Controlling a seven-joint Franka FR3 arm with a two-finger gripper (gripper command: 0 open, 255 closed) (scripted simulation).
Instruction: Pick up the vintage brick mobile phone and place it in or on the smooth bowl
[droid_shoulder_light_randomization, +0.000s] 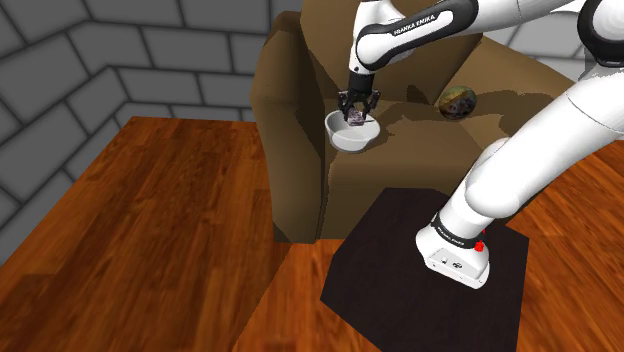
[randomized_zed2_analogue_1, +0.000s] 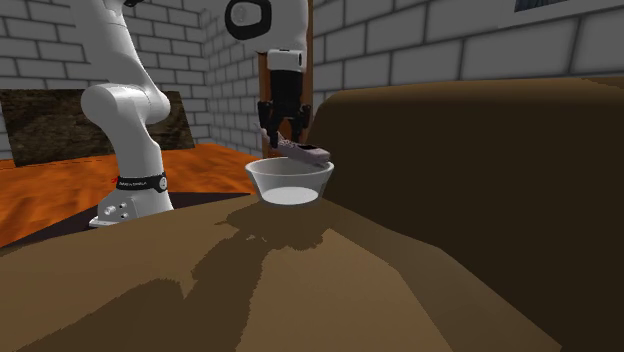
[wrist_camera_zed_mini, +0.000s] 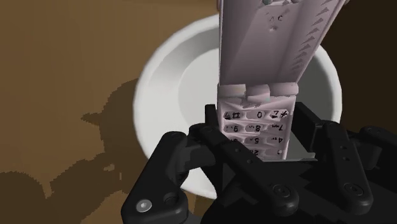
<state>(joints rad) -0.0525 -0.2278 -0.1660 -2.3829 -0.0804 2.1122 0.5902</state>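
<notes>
A pale, pinkish-grey brick mobile phone (wrist_camera_zed_mini: 273, 57) with a black-marked keypad is clasped at its keypad end by my black gripper (wrist_camera_zed_mini: 257, 137). The rest of the phone sticks out past the fingertips. Directly beneath it is a smooth white bowl (wrist_camera_zed_mini: 159, 70). In the shoulder view the gripper (droid_shoulder_light_randomization: 357, 108) hangs just over the bowl (droid_shoulder_light_randomization: 352, 138), which rests on the brown armchair's seat, with the phone (droid_shoulder_light_randomization: 356, 117) at the rim's height. In the second exterior view the phone (randomized_zed2_analogue_1: 305, 152) lies tilted across the far rim of the bowl (randomized_zed2_analogue_1: 290, 182), under the gripper (randomized_zed2_analogue_1: 283, 138).
The brown armchair (droid_shoulder_light_randomization: 300, 150) carries the bowl. A round mottled object (droid_shoulder_light_randomization: 456, 101) lies further along it, toward the shoulder view's right. My black stand (droid_shoulder_light_randomization: 400, 260) sits on the wooden floor (droid_shoulder_light_randomization: 150, 230). Grey brick walls (droid_shoulder_light_randomization: 100, 60) stand behind.
</notes>
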